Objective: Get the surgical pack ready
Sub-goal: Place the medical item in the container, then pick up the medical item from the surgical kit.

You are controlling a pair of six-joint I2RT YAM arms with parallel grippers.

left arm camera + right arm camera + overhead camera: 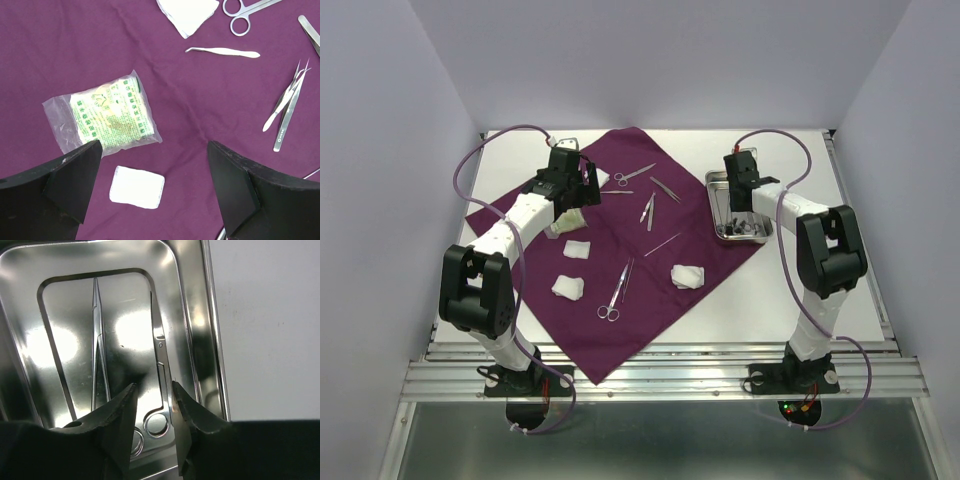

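The cloth (655,300) lies spread as a diamond across the middle of the top view. On it are four gauze pieces (567,287), scissors (618,290) below centre, and more instruments towards the top.

The tray (710,195) sits at the cloth's right corner. The right gripper (154,390) hangs straight over it with its jaws a narrow gap apart. A slim instrument (162,350) lies along the tray floor and runs under that gap. It looks loose rather than pinched, though the wrist view is too tight to be sure. A second thin instrument (98,350) lies parallel to it on the left.

The left gripper (153,147) is at the upper left of the cloth, jaws spread wide and holding nothing. Its wrist view shows a clear packet (112,120) with green print at left centre. A folded gauze pad (136,186) lies just below the packet, and tweezers (225,51) lie at upper right.
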